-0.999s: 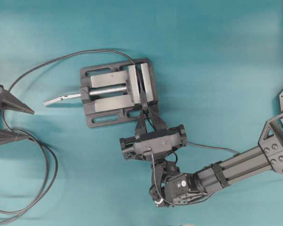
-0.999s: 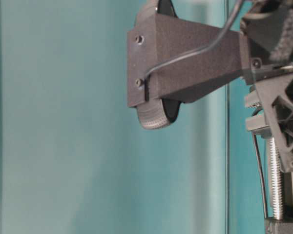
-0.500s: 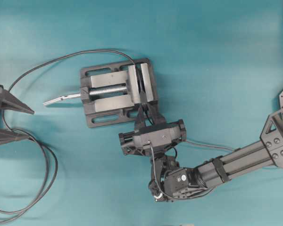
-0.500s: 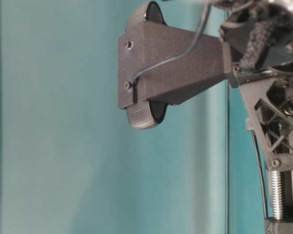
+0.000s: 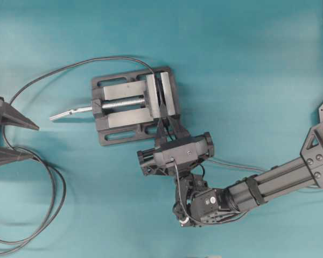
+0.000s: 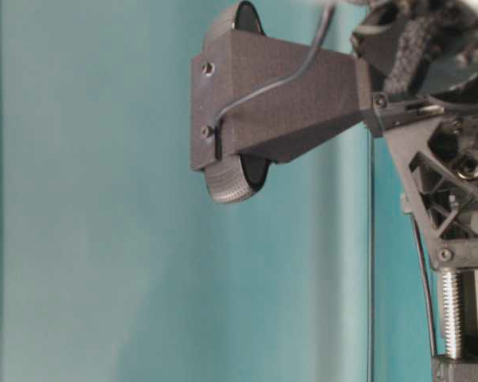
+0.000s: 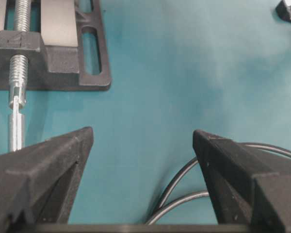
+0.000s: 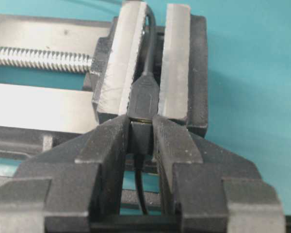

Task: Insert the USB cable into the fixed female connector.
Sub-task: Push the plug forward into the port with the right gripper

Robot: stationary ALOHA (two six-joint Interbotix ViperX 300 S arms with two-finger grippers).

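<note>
**Right fingers holding the USB plug at the socket in the vise**

The right gripper is reaching to the near edge of the grey metal vise, which is standing on the teal tabletop. Its fingers are clenching the small black plug of the USB cable from both sides. In the right wrist view the plug is sitting between the two fingertips, and its front end is meeting the fixed female connector. A thin bright line of metal is showing at the joint, so I cannot tell how deep the plug is sitting inside the socket. The connector is standing clamped between the two silver plates of the vise, and its thick black cable is going away from it through the gap. The thin grey cable is hanging down from the plug between the fingers, and in the overhead view it is running to the right over the tabletop, beside the right arm.

The left gripper is waiting at the left edge of the overhead view, well apart from the vise. Its fingers are spread wide and are grasping nothing. The looping black cable is lying on the tabletop near them. The silver screw handle of the vise is pointing toward the left gripper.
</note>
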